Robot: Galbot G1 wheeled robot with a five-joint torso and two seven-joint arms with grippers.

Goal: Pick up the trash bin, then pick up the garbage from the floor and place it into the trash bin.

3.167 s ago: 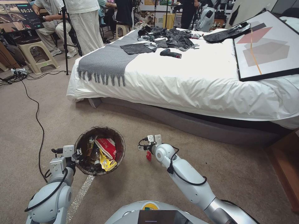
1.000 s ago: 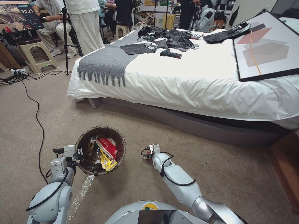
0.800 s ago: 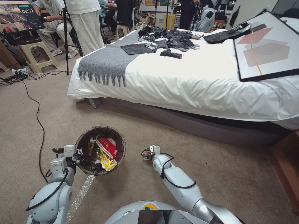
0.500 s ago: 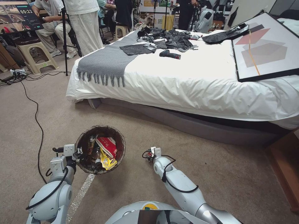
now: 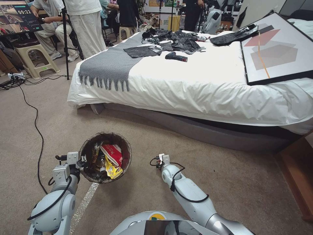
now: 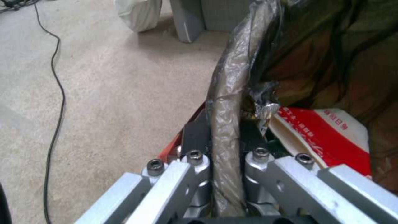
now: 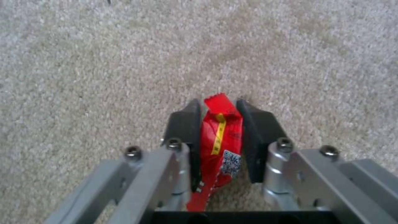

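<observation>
At lower left I had the left gripper [image 6: 226, 146] clamped on the bag-lined rim of the trash bin [image 5: 105, 157], already holding wrappers; the right gripper [image 7: 219, 130], lower centre, was closing on a red snack wrapper [image 7: 219, 140] on the carpet [image 5: 228, 182].

floor: beige carpet [image 5: 228, 182] | black cable [image 5: 38, 137] | bed [image 5: 195, 85] | stool [image 5: 31, 54]

Even bright indoor light, soft shadow under the bed [image 5: 202, 130]; head view edges bend, wrist views soft and blurry.
</observation>
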